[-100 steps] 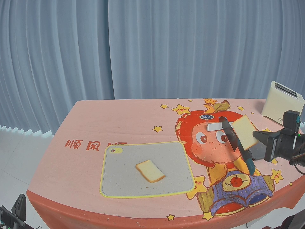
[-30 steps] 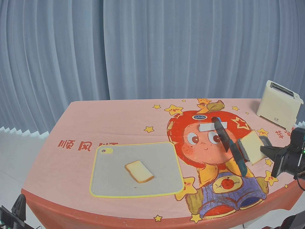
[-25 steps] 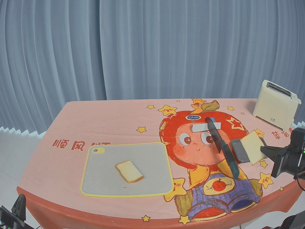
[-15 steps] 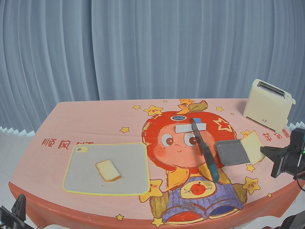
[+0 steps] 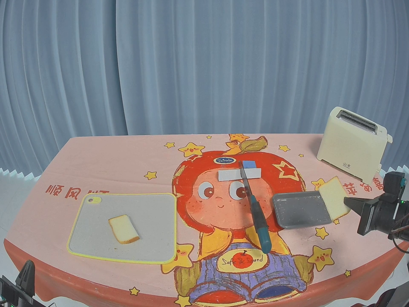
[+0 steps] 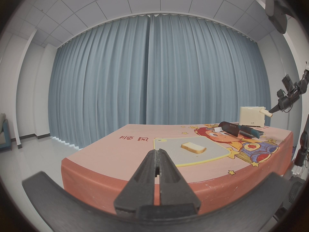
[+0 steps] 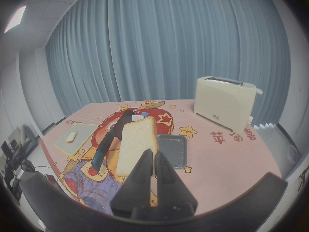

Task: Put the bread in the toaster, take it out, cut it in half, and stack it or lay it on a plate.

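Over the right side of the table [image 5: 128, 163], the right claw [image 5: 347, 201] is pinched tight on a slice of bread [image 5: 333, 195], holding it nearly flat by the gray plate [image 5: 298, 212]. Held like that, it looks ready to slip into the toaster [image 5: 352, 143] farther back. The left claw [image 6: 157, 165] is closed on nothing, low by the near left.

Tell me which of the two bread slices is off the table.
The larger slice, pinched nearly flat in the right gripper, in the air near the grey tray. The smaller slice lies flat on the cutting board.
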`<state>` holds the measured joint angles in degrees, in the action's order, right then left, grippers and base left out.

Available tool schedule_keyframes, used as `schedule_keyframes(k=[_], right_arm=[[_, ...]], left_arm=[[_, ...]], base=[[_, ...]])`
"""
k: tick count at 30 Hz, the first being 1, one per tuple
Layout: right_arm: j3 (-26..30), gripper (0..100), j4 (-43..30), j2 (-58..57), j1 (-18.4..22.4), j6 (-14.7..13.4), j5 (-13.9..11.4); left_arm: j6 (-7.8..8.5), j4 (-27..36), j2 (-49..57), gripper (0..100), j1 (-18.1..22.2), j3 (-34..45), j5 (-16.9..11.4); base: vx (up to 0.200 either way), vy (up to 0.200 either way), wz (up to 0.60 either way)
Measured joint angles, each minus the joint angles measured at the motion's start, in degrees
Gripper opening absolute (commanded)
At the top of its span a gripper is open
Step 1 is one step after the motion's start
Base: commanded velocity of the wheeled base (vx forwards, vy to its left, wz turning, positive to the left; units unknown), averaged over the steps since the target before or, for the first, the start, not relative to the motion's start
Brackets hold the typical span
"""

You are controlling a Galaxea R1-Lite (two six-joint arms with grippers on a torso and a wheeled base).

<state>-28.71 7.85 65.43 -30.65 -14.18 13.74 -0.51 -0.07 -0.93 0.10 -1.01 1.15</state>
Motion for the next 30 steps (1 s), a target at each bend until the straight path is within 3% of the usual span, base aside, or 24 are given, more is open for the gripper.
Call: schedule_keyframes(k=[14, 30], right_arm=[[-1.5, 0, 0.1, 11.0, 0.2, -8.0, -0.4], [-3.5, 0, 6.3, 19.1, 4.6, -8.2, -0.8]], left_arm=[[0.00, 0.0, 0.0, 0, 0.0, 0.0, 0.0], [0.00, 0.0, 0.0, 0, 0.1, 0.0, 0.0]], base=[[0.000, 0.000, 0.00], [0.000, 0.000, 0.00]])
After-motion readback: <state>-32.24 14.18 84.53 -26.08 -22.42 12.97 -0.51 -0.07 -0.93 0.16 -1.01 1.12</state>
